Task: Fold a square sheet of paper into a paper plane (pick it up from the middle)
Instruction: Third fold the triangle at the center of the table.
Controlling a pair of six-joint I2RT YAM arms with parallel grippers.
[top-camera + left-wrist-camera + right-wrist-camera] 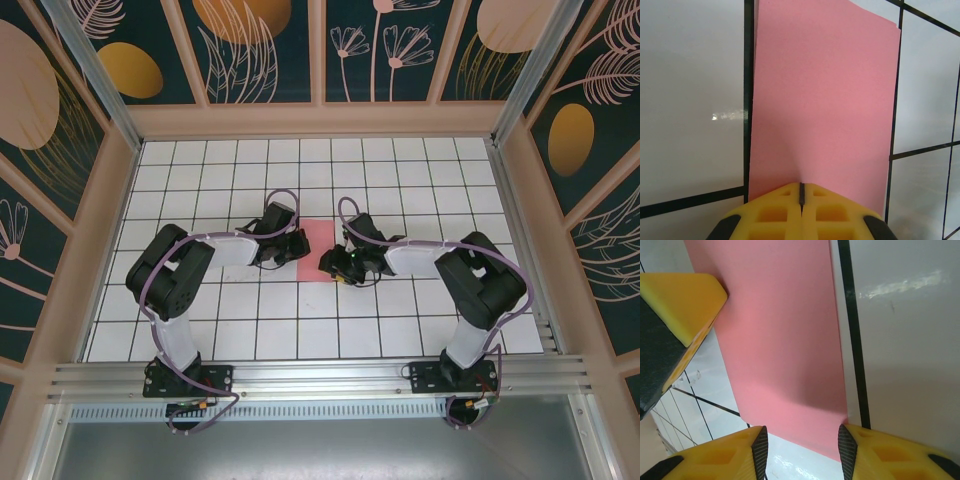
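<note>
The square sheet of paper (316,238) lies flat on the tiled table as a pink upright rectangle, folded double, its layered corner showing in the left wrist view. My left gripper (293,247) is shut, and its yellow tips (801,184) rest on the middle of the paper's (825,100) left edge. My right gripper (333,265) is open and low over the paper's (785,340) near right corner. One of its fingers (847,445) touches the paper's edge; the other stands off over bare tile. A finger of the left gripper (682,300) shows at the far edge of the paper.
The white gridded table (400,180) is boxed in by wooden walls (320,120) at the back and sides. An aluminium rail (320,378) carries both arm bases at the near edge. Open tiles surround the paper.
</note>
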